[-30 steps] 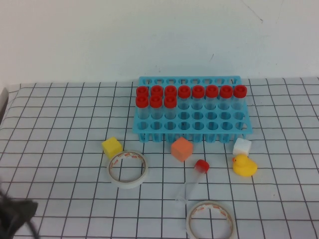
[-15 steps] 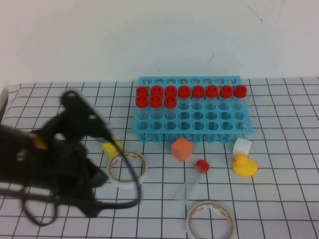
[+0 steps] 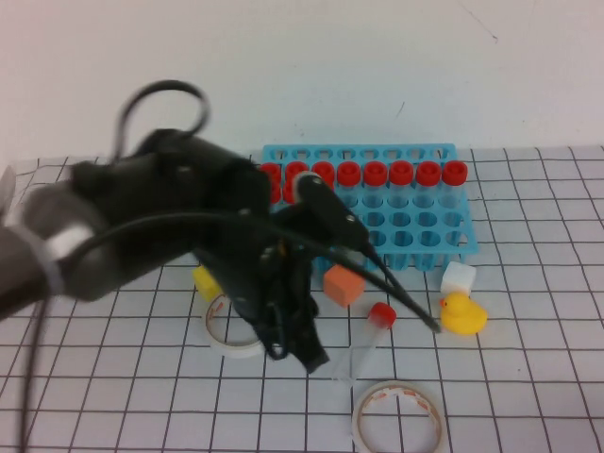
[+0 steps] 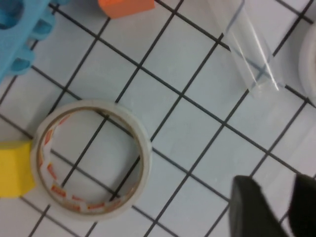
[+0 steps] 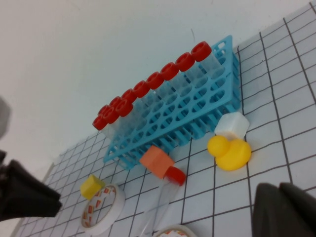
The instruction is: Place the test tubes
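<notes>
A clear test tube (image 3: 363, 344) with a red cap (image 3: 381, 314) lies on the grid mat in front of the blue rack (image 3: 415, 226). Several red-capped tubes (image 3: 402, 173) stand in the rack's far rows. My left gripper (image 3: 308, 357) hovers low just left of the lying tube; its dark fingers (image 4: 252, 207) stand slightly apart with nothing between them, the tube's clear end (image 4: 249, 49) a short way off. My right gripper (image 5: 279, 202) is shut and empty, back from the yellow duck (image 5: 229, 152), and is out of the high view.
An orange cube (image 3: 343, 283) sits between rack and lying tube. A white cube (image 3: 458, 276) and the duck (image 3: 462, 314) lie to the right. One tape roll (image 4: 91, 158) with a yellow cube (image 4: 15, 168) is under my left arm; another roll (image 3: 398, 415) lies near the front edge.
My left arm has swung in from the front left to the middle of the mat, covering the left tape roll and part of the rack. Nothing on the mat has moved.
</notes>
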`<state>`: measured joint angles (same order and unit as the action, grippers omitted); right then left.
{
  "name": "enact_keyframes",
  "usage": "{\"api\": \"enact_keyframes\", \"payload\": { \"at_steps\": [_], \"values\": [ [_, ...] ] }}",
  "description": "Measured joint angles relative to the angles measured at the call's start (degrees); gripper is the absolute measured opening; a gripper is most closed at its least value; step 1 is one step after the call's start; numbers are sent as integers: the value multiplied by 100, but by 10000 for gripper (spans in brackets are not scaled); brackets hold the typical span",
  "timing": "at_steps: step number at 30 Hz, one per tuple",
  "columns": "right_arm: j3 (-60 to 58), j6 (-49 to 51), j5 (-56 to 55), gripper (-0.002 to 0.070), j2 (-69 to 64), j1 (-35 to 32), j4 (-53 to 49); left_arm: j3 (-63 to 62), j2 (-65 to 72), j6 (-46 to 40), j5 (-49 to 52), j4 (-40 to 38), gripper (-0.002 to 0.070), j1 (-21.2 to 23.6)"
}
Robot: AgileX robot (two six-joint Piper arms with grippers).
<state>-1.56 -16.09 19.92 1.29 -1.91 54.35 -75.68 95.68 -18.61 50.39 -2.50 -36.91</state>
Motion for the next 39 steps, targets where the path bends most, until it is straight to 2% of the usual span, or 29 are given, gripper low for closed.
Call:
{"api": "enact_keyframes", "payload": {
  "at_steps": [2,5,8,18,39],
  "values": [
    [0,-50,8,-1,0,0,0,-332,378,73,226,95,237,-107],
    [0,-111,12,-1,0,0,0,-757,869,211,504,163,356,-266],
    [0,-133,12,-1,0,0,-10,-1134,1315,435,569,184,396,-394],
    [0,-154,22,-1,0,0,-10,-1711,2219,845,558,250,410,-424],
    [0,-154,22,-1,0,0,-10,-1756,2394,970,319,250,411,-424]
  ]
}}
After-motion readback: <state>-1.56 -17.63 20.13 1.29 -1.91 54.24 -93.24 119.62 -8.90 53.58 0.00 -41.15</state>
